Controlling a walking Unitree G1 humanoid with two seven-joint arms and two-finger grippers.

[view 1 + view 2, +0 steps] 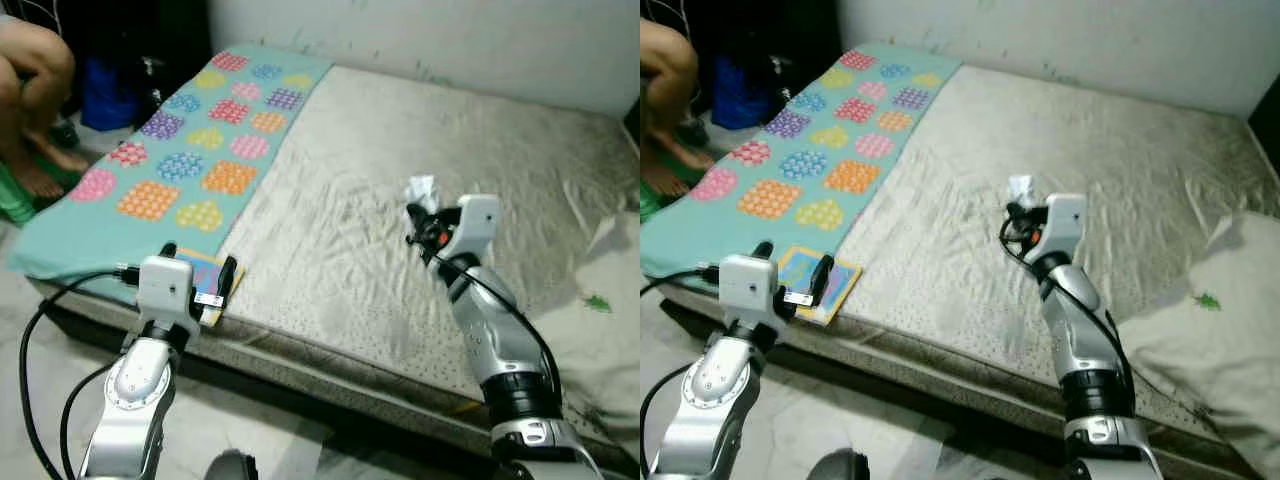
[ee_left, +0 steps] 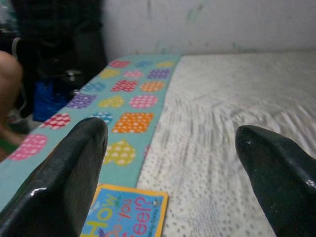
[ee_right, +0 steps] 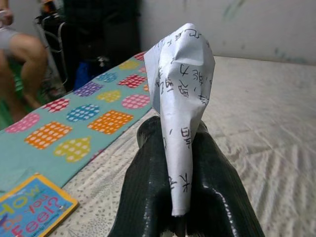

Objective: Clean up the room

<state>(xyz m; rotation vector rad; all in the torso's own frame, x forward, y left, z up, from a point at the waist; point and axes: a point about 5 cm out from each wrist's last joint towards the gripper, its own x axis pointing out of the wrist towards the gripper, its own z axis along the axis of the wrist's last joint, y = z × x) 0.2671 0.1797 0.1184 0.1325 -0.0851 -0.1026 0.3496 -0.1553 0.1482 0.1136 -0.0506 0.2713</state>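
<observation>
With its fingers spread apart, the left gripper point(image 1: 197, 268) hovers above the colourful children's board book point(image 1: 204, 283) at the grey mattress's point(image 1: 400, 190) near edge, presumably ready to grasp it, while over the mattress's middle the right gripper point(image 1: 418, 222) is clamped on a crumpled white printed paper scrap point(image 3: 182, 98), lifted clear for disposal.

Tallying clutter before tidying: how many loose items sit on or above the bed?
2: a book lying at the bed's near edge under the left gripper, and a crumpled paper pinched in the right gripper.

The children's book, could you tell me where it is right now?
The children's book lies flat at the near edge of the bed, beside the teal patterned mat, on the robot's left. The open left gripper hovers right over it.
</observation>
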